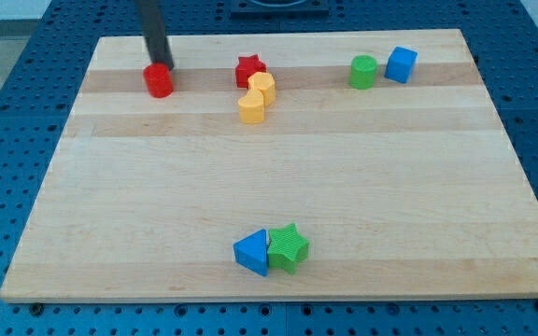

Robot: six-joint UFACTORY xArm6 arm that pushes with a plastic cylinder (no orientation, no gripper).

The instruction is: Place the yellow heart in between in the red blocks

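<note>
1. My tip (166, 67) sits at the view's top left, touching or just behind the top right edge of the red cylinder (159, 80).
2. The tool is a plain dark rod that comes down from the view's top edge; it has no parts to spread or press together, and it pinches nothing.
3. The red star (248, 70) lies to the view's right of the red cylinder, well apart from it, with bare tabletop (278, 187) between the two.
4. The yellow heart (261, 87) lies just below the red star.
5. A second yellow block (251, 106) touches the heart on its upper right; its shape is hard to make out.
6. So the heart lies in front of the red star, not between the two red blocks.
7. At the view's top right, a green cylinder (363, 71) stands just beside a blue cube (401, 64).
8. Near the view's bottom centre, a blue triangle (251, 253) touches a green star (289, 247) on its right.
</note>
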